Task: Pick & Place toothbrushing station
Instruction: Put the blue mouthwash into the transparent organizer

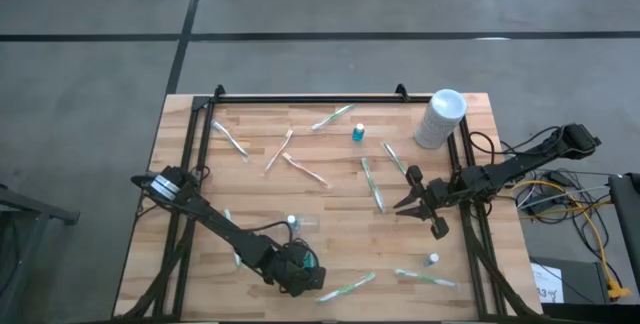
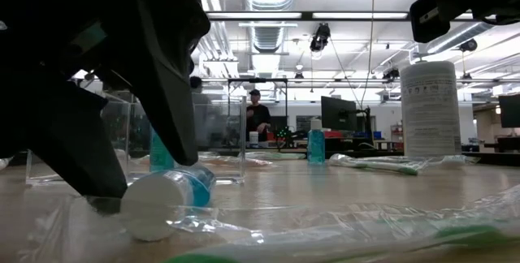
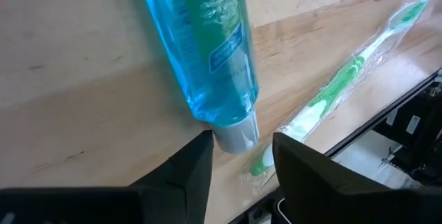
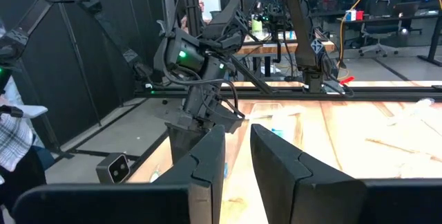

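Note:
A blue mouthwash bottle with a pale cap lies on its side on the wooden table, near the front edge. My left gripper slants down over its cap end, and it also shows in the high view. A green-and-white wrapped toothbrush lies on the table just beside the bottle. My right gripper hovers over the table's right side with its fingers a little apart and nothing between them. My left gripper has the bottle's cap end between its two fingertips, one on each side. The fingers slant down from the table's left and far side. The bottle lies flat on the table, cap toward the near edge.
Several wrapped toothbrushes are scattered over the table, one near the front. Small bottles stand at the back and front right. A white canister stands at the far right. A clear box stands behind the bottle.

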Tool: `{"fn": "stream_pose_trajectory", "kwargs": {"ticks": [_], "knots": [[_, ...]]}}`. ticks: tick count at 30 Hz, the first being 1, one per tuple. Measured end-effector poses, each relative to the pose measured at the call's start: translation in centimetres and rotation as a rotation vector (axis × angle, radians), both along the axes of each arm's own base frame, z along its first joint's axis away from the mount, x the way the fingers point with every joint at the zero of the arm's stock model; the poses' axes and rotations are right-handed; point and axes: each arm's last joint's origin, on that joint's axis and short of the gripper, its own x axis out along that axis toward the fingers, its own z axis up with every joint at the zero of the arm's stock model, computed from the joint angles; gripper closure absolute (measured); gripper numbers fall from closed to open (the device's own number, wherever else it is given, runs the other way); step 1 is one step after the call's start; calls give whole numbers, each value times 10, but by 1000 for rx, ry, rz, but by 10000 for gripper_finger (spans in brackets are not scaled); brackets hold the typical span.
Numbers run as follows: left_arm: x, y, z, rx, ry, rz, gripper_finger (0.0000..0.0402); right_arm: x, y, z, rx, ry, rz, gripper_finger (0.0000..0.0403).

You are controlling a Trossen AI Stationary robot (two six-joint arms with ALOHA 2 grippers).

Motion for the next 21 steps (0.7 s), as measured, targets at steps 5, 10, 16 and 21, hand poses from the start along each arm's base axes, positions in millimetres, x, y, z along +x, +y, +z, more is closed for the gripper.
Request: {"fn": "stream_pose_trajectory", "kwargs": {"ticks": [5, 10, 16, 21], "knots": [[-6, 1, 10, 4, 12, -14, 245, 0, 0, 0, 0, 0, 0, 335], [-13, 6, 27, 69, -17, 16, 245, 0, 0, 0, 0, 0, 0, 335], [-4, 6, 36, 224, -215, 9, 245, 0, 0, 0, 0, 0, 0, 335], [2, 4, 31, 267, -274, -18, 245, 0, 0, 0, -1, 2, 0, 335]]}}
